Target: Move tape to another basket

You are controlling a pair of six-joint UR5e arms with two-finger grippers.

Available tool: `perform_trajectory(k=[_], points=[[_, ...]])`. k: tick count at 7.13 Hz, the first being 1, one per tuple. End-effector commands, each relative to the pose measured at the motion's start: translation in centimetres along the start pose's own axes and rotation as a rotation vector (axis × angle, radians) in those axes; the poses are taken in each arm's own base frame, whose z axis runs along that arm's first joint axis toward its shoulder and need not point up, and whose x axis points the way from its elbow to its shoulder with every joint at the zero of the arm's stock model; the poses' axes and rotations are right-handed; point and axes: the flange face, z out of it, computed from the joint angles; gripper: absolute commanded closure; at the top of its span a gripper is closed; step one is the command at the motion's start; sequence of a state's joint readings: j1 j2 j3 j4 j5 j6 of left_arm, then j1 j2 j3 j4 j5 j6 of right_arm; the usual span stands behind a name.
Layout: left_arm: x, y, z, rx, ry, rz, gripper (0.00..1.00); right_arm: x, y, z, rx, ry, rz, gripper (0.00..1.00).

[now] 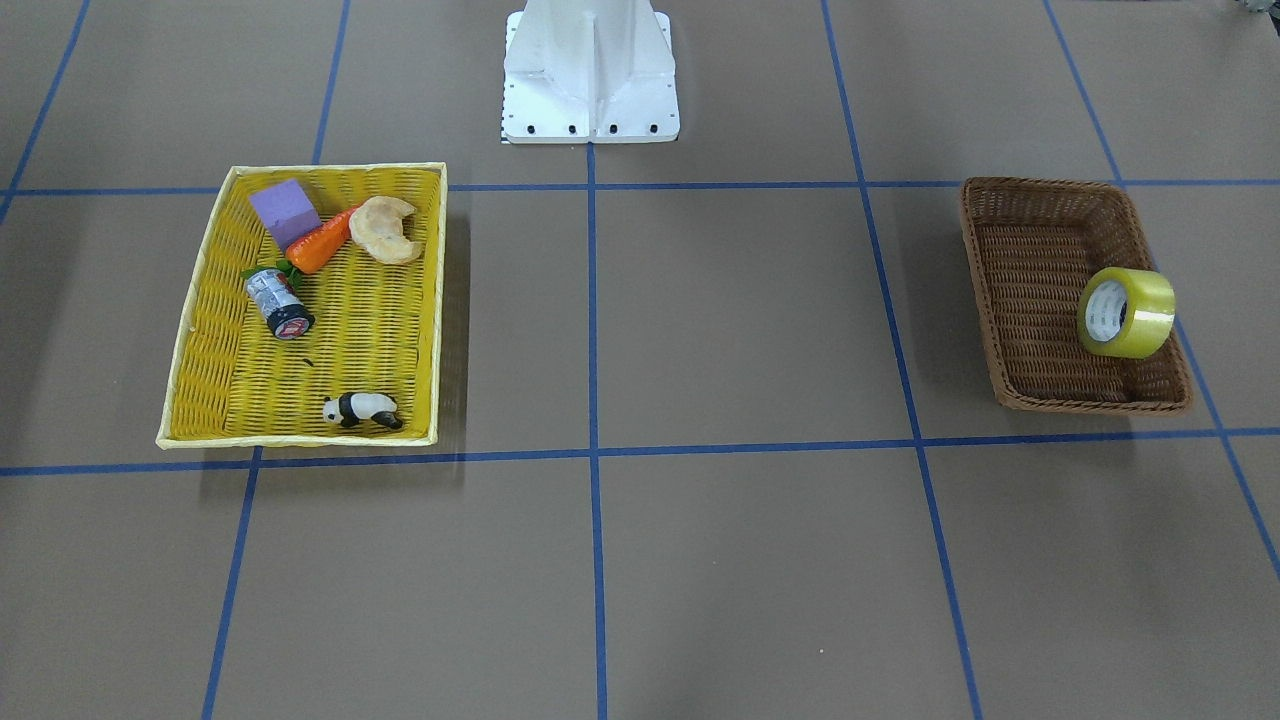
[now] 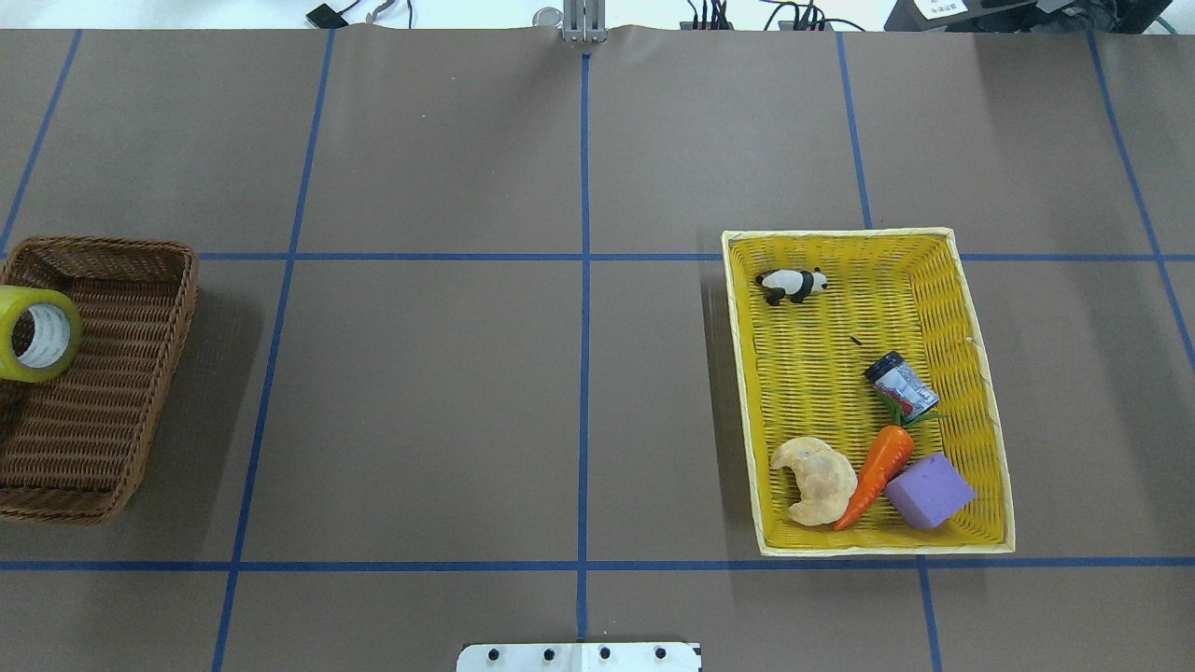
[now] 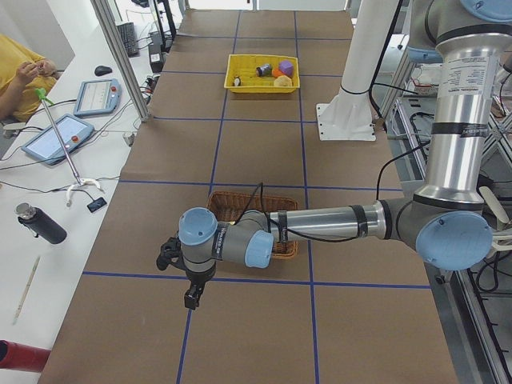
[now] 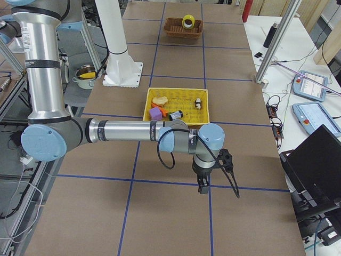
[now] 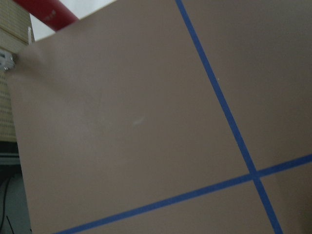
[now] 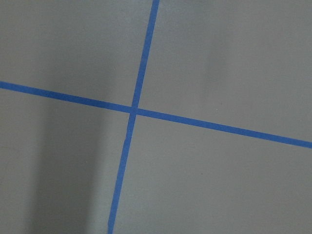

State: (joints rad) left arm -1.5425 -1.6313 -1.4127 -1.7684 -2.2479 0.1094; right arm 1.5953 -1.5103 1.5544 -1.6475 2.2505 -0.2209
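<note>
The yellow-green tape roll (image 1: pixel 1127 312) stands on its edge in the dark brown wicker basket (image 1: pixel 1040 185), against its outer long wall. They also show in the overhead view, tape (image 2: pixel 33 334) and basket (image 2: pixel 103 246), at the table's left edge, and far off in the exterior right view (image 4: pixel 187 21). My left gripper (image 3: pixel 192 300) hangs over bare table beyond the basket's end, seen only in the exterior left view. My right gripper (image 4: pixel 202 188) hangs over bare table past the yellow tray, seen only in the exterior right view. I cannot tell whether either is open or shut.
A yellow woven tray (image 2: pixel 840 234) on the robot's right holds a panda figure (image 2: pixel 792 284), a small grey can (image 2: pixel 902 385), a carrot (image 2: pixel 878 474), a croissant (image 2: pixel 815 480) and a purple block (image 2: pixel 929 491). The robot's white base (image 1: pixel 590 70) stands at the table's middle edge.
</note>
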Motion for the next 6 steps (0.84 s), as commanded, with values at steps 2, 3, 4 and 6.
perform_trajectory(k=[2,3,4,6], points=[[0.9,-1.4,-1.1,-0.088,0.029,-0.073,0.01,0.2,0.2,0.2,-0.004,-0.001,0.005,0.00],[0.8,-1.2,-1.0,-0.084,0.031,-0.080,0.01,0.2,0.2,0.2,-0.004,-0.001,0.007,0.00],[1.1,-1.6,-1.3,-0.077,0.035,-0.078,0.01,0.2,0.2,0.2,-0.004,-0.001,0.005,0.00],[2.4,-1.8,-2.9,-0.040,0.034,-0.044,0.01,0.0,0.1,0.1,-0.001,0.000,0.002,0.00]])
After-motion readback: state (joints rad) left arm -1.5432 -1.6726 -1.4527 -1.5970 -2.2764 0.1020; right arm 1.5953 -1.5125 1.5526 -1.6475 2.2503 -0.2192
